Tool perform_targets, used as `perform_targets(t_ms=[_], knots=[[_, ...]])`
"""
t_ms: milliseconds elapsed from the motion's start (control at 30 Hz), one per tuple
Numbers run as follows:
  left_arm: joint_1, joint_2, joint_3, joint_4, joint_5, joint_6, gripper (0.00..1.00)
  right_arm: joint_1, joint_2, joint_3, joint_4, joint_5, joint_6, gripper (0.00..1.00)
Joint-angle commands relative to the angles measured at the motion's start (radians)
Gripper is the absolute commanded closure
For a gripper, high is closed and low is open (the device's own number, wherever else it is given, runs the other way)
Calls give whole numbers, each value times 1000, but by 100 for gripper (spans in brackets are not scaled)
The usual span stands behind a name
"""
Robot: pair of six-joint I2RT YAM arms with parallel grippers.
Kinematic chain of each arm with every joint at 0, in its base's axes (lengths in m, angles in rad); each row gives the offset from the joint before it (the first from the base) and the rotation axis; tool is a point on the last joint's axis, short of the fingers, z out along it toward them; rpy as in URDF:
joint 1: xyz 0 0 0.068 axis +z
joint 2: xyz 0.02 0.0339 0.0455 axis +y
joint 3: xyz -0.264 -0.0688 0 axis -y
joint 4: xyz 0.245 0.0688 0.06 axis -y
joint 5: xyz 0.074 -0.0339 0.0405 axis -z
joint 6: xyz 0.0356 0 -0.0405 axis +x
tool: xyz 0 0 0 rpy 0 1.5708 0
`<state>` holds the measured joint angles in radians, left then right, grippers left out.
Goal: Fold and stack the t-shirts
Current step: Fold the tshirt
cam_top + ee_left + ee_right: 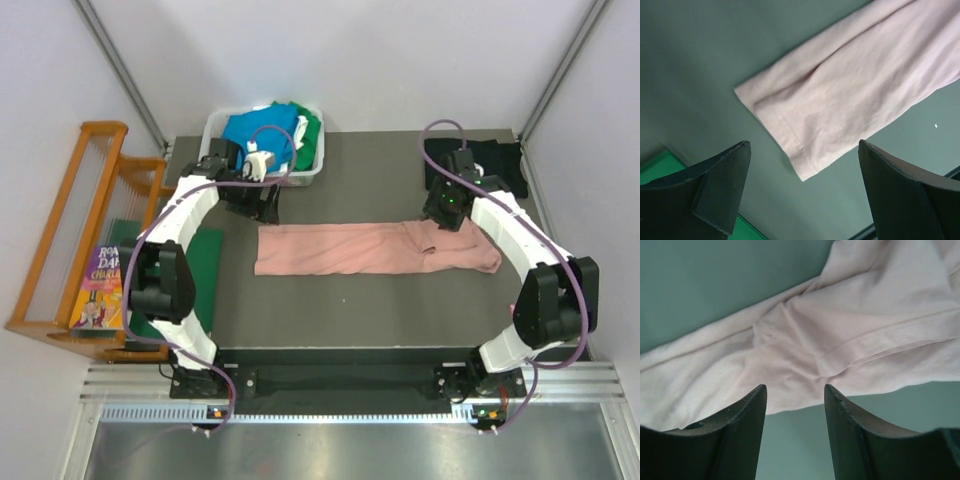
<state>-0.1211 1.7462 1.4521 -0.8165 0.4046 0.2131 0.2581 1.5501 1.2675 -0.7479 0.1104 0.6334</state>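
While the dark counter (380,300) carries everything, the dusty-pink t-shirt (350,248) lies as a long folded band across its middle; white bin (212,138) far left holds blue shirt (255,130) and green shirt (312,130); black shirt (495,155) far right. Left fingers (720,190) wide open, empty, by the band's left end; right fingers (735,435) parted, empty, over its right end

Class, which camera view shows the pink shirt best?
Top external: the whole pink shirt lies there as a long strip. Left wrist shows only one hemmed end; right wrist shows only a creased stretch.
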Motion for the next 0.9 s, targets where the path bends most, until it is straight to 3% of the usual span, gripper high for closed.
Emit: perform_targets(t_ms=[0, 133, 233, 567, 867], knots=[[-66, -39, 18, -15, 7, 43, 7, -89, -38, -23, 18, -2, -8, 50], [-211, -2, -50, 33, -78, 60, 5, -149, -30, -51, 33, 11, -14, 51], [-238, 79, -45, 48, -67, 43, 6, -189, -21, -82, 51, 17, -14, 52], [-238, 217, -21, 123, -165, 71, 7, -241, 16, -132, 76, 20, -29, 53], [-204, 228, -52, 160, -196, 74, 7, -293, 85, -149, 107, 60, -57, 53]])
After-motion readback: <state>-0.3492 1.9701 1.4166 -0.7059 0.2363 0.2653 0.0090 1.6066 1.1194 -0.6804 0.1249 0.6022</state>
